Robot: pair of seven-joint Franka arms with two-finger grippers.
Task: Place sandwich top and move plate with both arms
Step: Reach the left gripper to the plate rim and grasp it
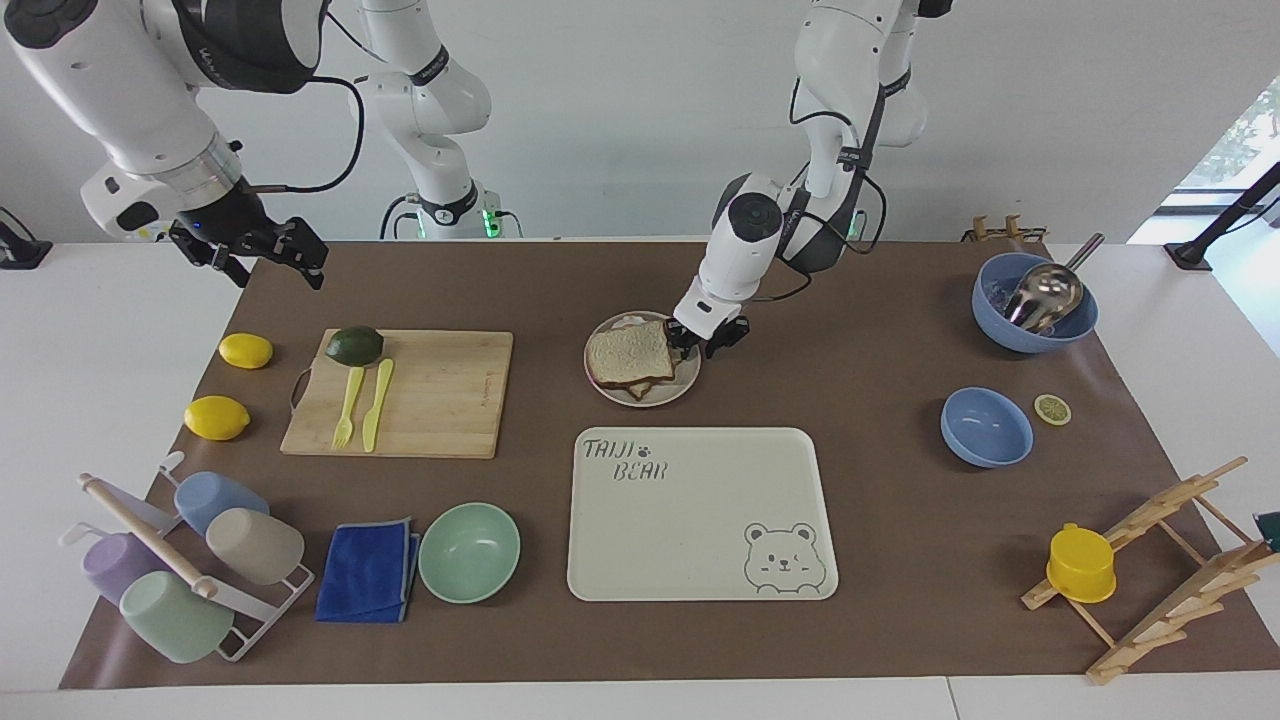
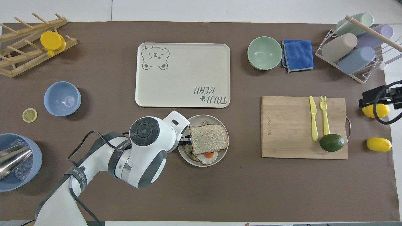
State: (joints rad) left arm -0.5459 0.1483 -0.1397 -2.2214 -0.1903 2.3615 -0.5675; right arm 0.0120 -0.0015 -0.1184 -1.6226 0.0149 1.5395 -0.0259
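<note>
Left gripper [image 1: 707,341] low at plate [image 1: 688,381] rim, left arm's end; jaws narrow, holding nothing. Sandwich top [image 1: 628,353] on plate. Right gripper [image 1: 262,250] waits, jaws apart

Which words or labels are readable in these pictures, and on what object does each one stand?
"TAIJI BEAR": printed on the cream tray, beside a paw mark; a bear face sits in another corner.
Small mark on the cutting board: too small to read.
Lettering on the left arm's strap: too blurred to read.

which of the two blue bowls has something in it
The blue bowl nearer to the robots, at the left arm's end of the table, holds a metal scoop. The other blue bowl, beside the lemon slice, is empty.
</note>
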